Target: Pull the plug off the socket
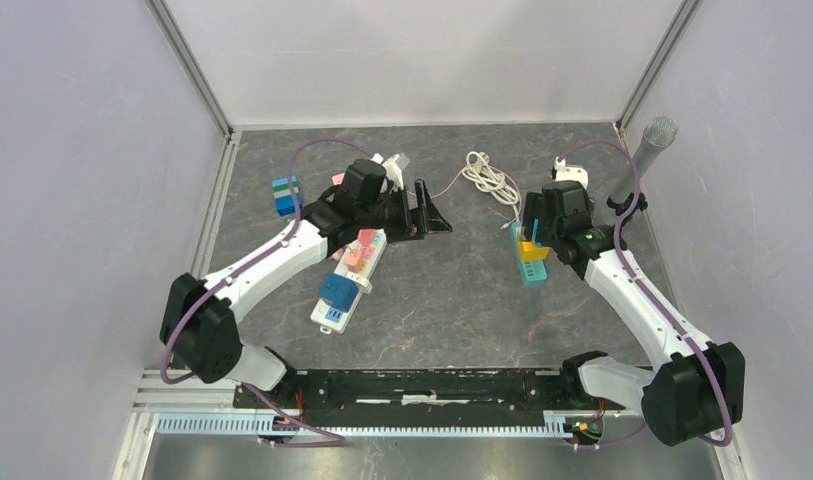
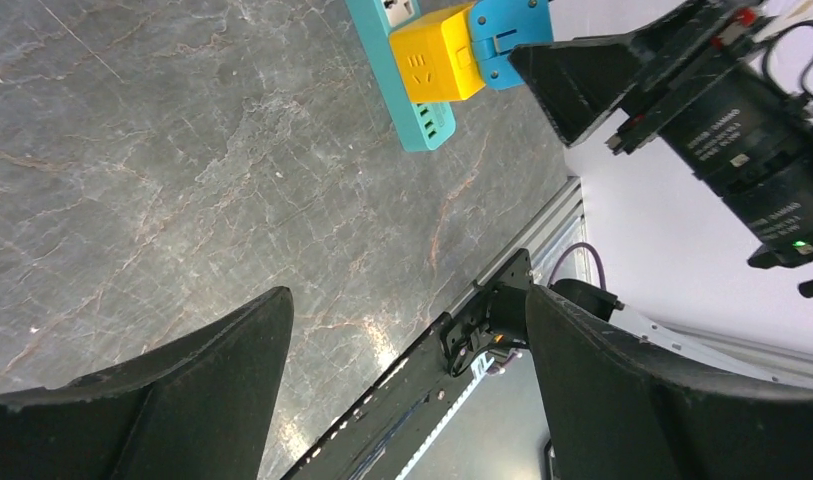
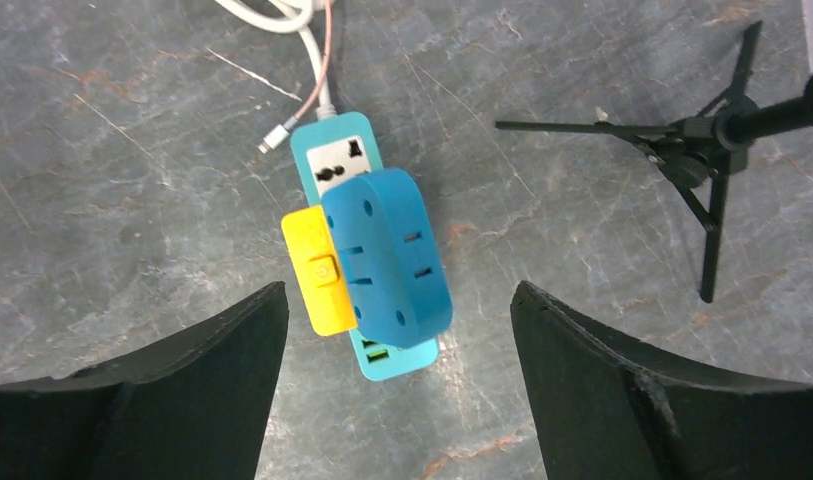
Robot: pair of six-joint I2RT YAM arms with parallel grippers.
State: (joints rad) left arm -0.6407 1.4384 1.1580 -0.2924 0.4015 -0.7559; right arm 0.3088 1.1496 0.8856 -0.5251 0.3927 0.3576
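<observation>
Mostly covered from above by the right arm [image 1: 567, 225]: teal socket strip [image 1: 533, 272], bar its near end and a yellow plug [image 1: 528, 250]. Cut off by the top edge in the left wrist view: same strip, plus blue plug [image 2: 507, 35]. Cropped in the right wrist view: white cable [image 3: 282, 12] at top, microphone stand [image 3: 702, 160] at right. Far end of white strip [image 1: 327, 318] lost against the left arm [image 1: 322, 225].

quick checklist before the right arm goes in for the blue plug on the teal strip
1. Right end effector open: ok.
2. Blue rounded plastic plug below its fingers: ok.
3. Plug seated in teal plastic power strip, beside yellow cube plug: ok.
4. Black tripod stand apart from fingers: ok.
5. Left end effector bracing the strip: not ok, open and apart from it.
6. Finger height against plug: not ok, still too high.
</observation>
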